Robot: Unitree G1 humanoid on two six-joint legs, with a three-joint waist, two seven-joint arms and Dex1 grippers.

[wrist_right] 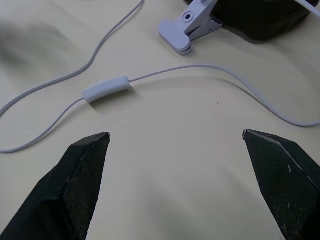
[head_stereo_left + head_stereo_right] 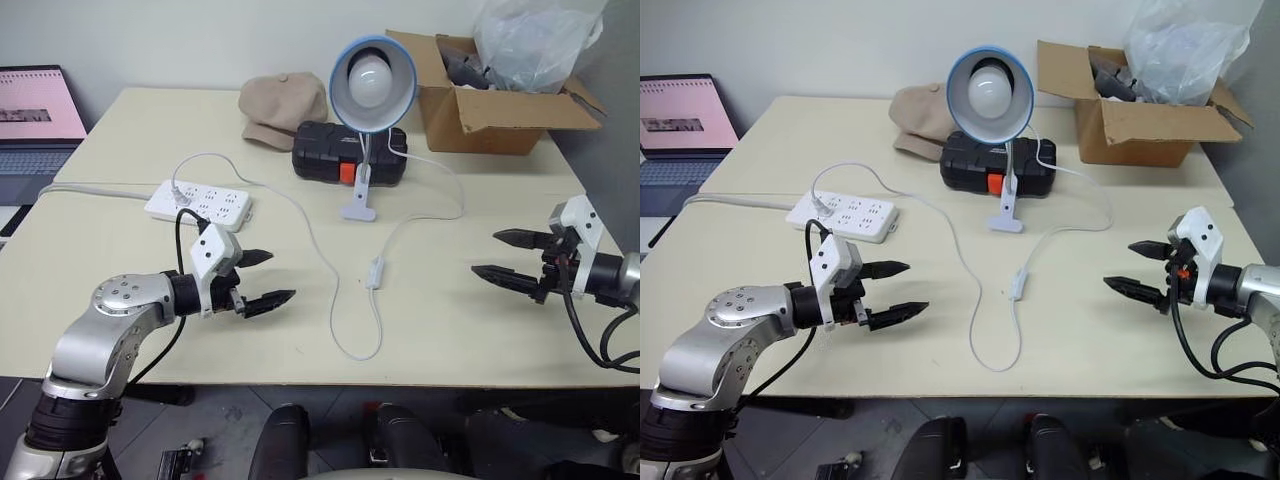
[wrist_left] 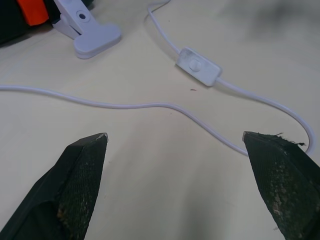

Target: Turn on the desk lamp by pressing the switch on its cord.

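Observation:
The desk lamp (image 2: 372, 84), with a light-blue shade and a white bulb that looks unlit, stands on its white clamp (image 2: 359, 197) at the table's middle back. Its thin white cord (image 2: 318, 250) loops across the table. The switch (image 2: 375, 273) lies flat on the table between my two grippers, also seen as the switch (image 3: 200, 66) and the switch (image 1: 106, 88). My left gripper (image 2: 262, 277) hovers open to the switch's left, pointing toward it. My right gripper (image 2: 502, 255) hovers open to its right. Neither touches the cord or the switch.
A white power strip (image 2: 198, 204) lies at the left with a plug in it. Behind the lamp sit a black case (image 2: 345, 153) and a tan cap (image 2: 283, 106). A cardboard box (image 2: 492, 100) with a plastic bag stands back right. A laptop (image 2: 36, 118) sits far left.

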